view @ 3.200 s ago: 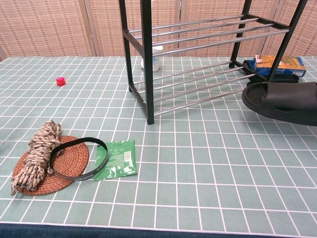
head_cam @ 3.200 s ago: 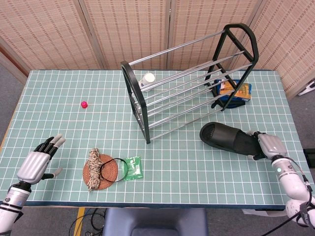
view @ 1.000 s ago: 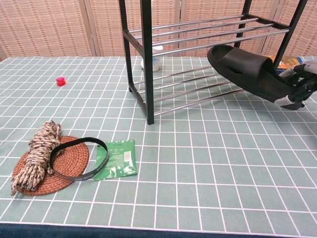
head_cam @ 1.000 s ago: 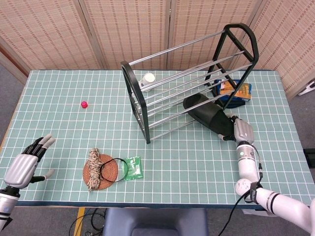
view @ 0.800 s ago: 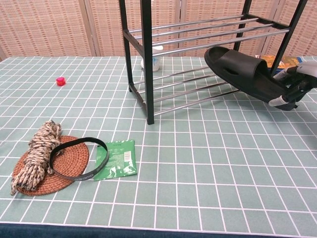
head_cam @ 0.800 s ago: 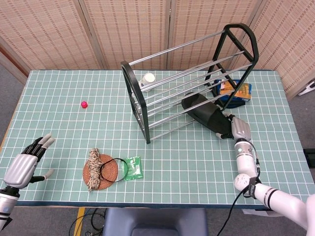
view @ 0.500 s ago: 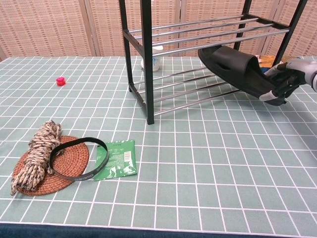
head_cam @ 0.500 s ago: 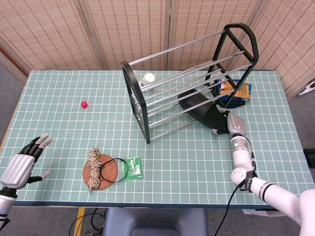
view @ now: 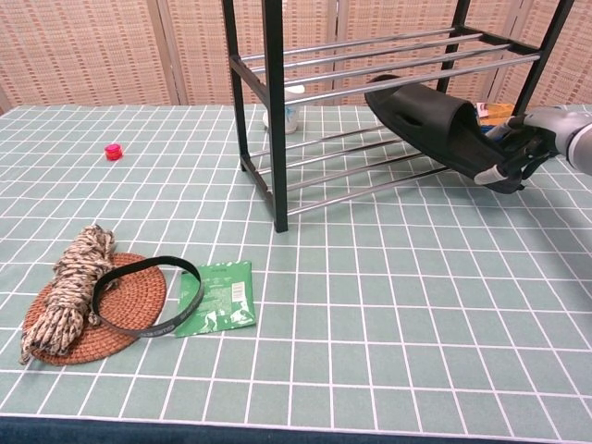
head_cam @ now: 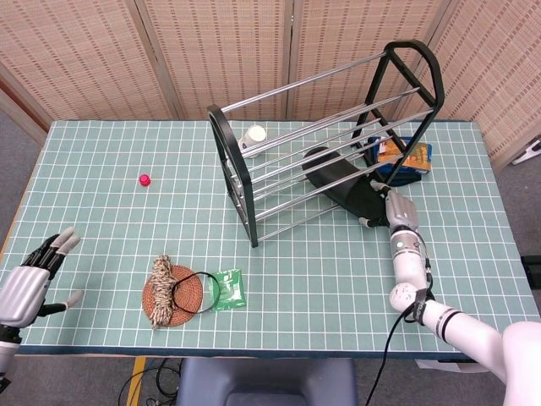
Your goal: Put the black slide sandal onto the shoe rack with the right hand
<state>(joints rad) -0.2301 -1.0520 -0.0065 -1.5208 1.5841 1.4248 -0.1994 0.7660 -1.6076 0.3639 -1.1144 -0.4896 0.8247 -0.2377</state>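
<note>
1. We take the black metal shoe rack w/ chrome rails (head_cam: 325, 139) as our landmark; it stands on the green gridded desk (head_cam: 110, 220), toward the far right.
2. The black slide sandal (head_cam: 342, 182) is at the rack's front, right half, toe pushed in among the middle rails, heel sticking out toward us. In the chest view the black slide sandal (view: 435, 125) tilts toe-high, heel-low.
3. Our right hand (head_cam: 390, 211) holds the sandal by its heel end; the fingers (view: 504, 171) wrap the heel edge. Right hand (view: 518, 148) sits just outside the rack's front, so the sandal lies from the hand inward, toward the rack's back-left.
4. Key relation: the sandal's long axis runs roughly front-to-back across the rails, slightly diagonal. We judge the next push goes along that axis, deeper in, then lower the heel till the sole rests on rails.
5. Whether the sole already touches a rail, we can't tell; the toe looks v. close to one.
6. Risk, as we judge it: the toe slipping down between two rails, or the strap catching the rail above.
7. Our left hand (head_cam: 25, 283) is well away from the rack, at the desk's near left edge, fingers spread, holding nothing. The right is the nearer hand by far.
</note>
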